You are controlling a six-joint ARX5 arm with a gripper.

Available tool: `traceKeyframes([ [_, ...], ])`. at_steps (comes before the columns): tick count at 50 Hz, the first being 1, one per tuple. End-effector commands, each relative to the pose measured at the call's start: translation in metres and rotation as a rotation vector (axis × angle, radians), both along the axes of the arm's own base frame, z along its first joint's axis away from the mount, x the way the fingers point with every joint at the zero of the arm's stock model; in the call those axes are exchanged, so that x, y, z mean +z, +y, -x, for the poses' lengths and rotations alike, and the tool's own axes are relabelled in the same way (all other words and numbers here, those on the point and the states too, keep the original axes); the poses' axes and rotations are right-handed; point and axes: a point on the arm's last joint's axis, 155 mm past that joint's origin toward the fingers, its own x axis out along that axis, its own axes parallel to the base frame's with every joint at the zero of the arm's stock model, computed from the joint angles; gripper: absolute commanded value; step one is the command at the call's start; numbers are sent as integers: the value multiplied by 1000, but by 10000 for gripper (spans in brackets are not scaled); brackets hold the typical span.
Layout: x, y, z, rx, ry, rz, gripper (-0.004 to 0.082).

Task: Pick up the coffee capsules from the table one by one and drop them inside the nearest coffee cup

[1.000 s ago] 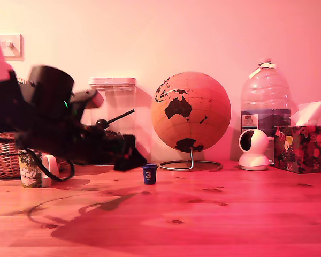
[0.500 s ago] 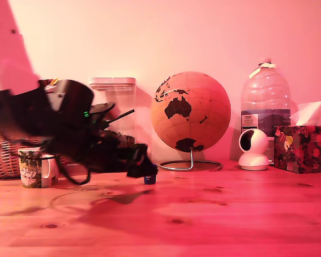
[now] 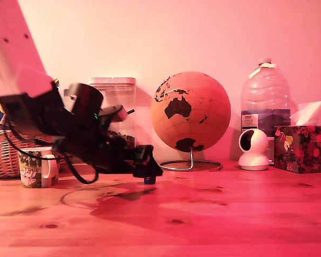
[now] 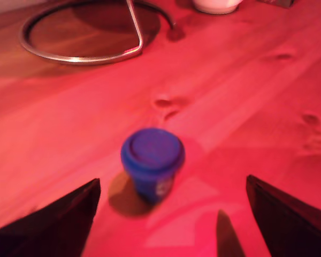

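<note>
The dark blue capsule [image 4: 152, 160] stands upright on the pine table [image 4: 241, 91], rimmed top up, in the gap between my gripper's two dark fingers [image 4: 53, 219]. My gripper [image 4: 172, 184] is open and touches nothing. In the exterior view the gripper [image 3: 148, 170] hangs low over the capsule [image 3: 149, 181], hiding all but its base. The leafy-print mug [image 3: 35, 168] with a white handle stands on the table [image 3: 203, 214] at the exterior view's left, well away from the capsule.
A wicker basket [image 3: 2, 155] sits behind the mug. Along the back stand a clear lidded container [image 3: 115, 101], a globe [image 3: 191, 112] on a wire ring stand [image 4: 85, 59], a water bottle [image 3: 265, 99], a white camera [image 3: 254, 149] and a tissue box [image 3: 302, 147].
The arm has swung toward the exterior view's right and dropped lower. Its gripper now covers the capsule, which stood fully in sight a second ago.
</note>
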Motion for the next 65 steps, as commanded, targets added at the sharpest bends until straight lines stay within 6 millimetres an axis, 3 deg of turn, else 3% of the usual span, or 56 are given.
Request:
traceKeyframes([
  [1, -21, -1, 3, -10, 38, -17, 790],
  [31, -6, -9, -13, -4, 15, 9, 778],
  [45, -29, -15, -12, -17, 80, 1, 778],
  [59, -24, -19, -17, -6, 71, 8, 775],
  [65, -26, -17, -17, -2, 78, 1, 688],
])
